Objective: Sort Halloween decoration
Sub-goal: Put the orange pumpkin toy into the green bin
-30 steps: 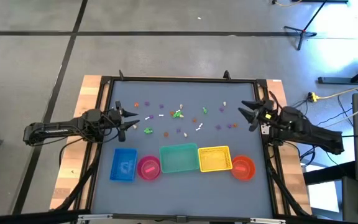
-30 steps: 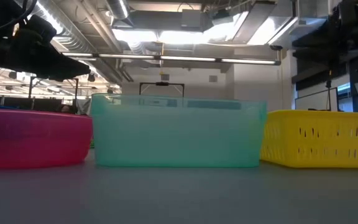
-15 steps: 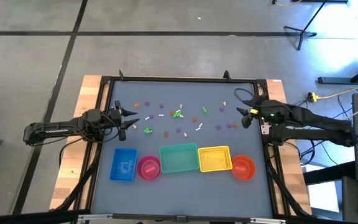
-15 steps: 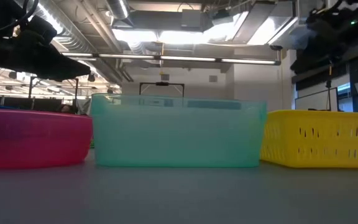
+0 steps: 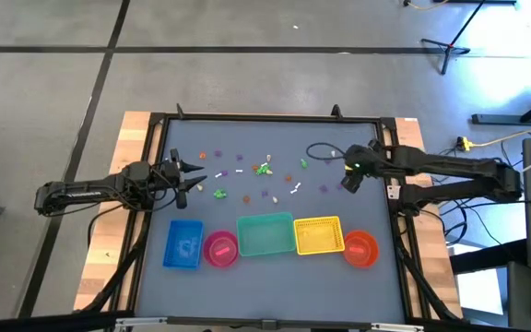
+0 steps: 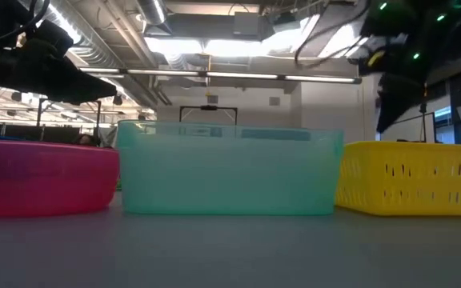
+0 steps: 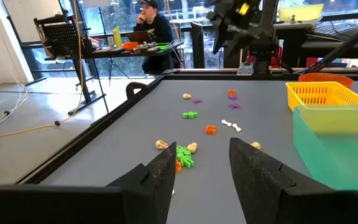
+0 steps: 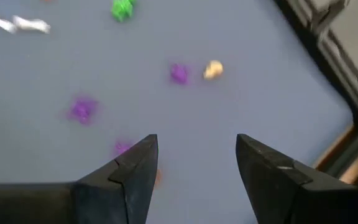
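Halloween decoration (image 5: 264, 170) trinkets are mostly still lying scattered on the counter (image 5: 275, 212); judging by this, sorting is barely beginning, with most pieces left. Right hand (image 5: 349, 171) is hovering wide open and empty, purple trinkets (image 8: 179, 74) just beneath. Left hand (image 5: 192, 177) is waiting part-open, empty, trinkets ahead.

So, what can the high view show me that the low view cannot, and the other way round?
Only the high view shows the small trinkets scattered on the table, the blue container, the orange container, and both arms whole: left tool and right tool above the table, open and empty. Only the low view shows the ceiling lights. Both show the pink container, the teal container and the yellow basket.
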Controlling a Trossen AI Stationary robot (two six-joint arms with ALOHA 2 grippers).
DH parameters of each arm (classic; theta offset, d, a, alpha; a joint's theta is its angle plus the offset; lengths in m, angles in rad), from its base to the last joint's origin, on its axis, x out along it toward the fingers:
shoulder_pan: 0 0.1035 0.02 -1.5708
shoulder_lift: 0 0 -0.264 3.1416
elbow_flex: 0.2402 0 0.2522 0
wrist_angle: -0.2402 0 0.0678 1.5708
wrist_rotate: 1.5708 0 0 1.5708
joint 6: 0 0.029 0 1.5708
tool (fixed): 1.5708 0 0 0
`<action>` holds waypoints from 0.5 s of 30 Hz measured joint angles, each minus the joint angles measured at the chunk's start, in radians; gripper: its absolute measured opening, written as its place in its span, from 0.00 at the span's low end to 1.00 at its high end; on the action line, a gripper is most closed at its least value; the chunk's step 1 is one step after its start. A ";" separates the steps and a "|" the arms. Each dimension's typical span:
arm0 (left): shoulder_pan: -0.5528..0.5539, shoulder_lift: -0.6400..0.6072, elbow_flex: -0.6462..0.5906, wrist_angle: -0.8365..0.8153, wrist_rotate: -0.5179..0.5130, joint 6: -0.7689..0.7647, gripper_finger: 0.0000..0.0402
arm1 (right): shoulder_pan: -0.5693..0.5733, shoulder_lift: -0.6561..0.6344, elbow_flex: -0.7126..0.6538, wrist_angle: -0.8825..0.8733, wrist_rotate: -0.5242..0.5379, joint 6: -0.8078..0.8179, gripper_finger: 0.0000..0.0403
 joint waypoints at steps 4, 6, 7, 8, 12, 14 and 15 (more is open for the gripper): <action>0.000 0.000 0.000 0.000 0.000 0.000 0.34 | -0.089 0.092 0.002 -0.019 -0.087 -0.053 0.54; 0.000 0.000 0.000 0.000 0.000 0.000 0.34 | -0.130 0.130 0.002 -0.023 -0.158 -0.103 0.54; 0.000 0.000 0.000 0.000 0.000 0.000 0.34 | -0.148 0.148 0.002 -0.023 -0.190 -0.130 0.54; 0.000 0.000 0.000 0.000 0.000 0.000 0.34 | -0.161 0.166 0.002 -0.022 -0.222 -0.159 0.54; 0.000 0.000 0.000 0.000 0.000 0.000 0.34 | -0.198 0.226 0.002 -0.022 -0.301 -0.264 0.54; 0.000 0.000 0.000 0.000 0.000 0.000 0.34 | -0.203 0.254 0.002 -0.024 -0.302 -0.293 0.54; 0.000 0.000 0.000 0.000 0.000 0.000 0.34 | -0.203 0.267 0.002 -0.023 -0.301 -0.305 0.54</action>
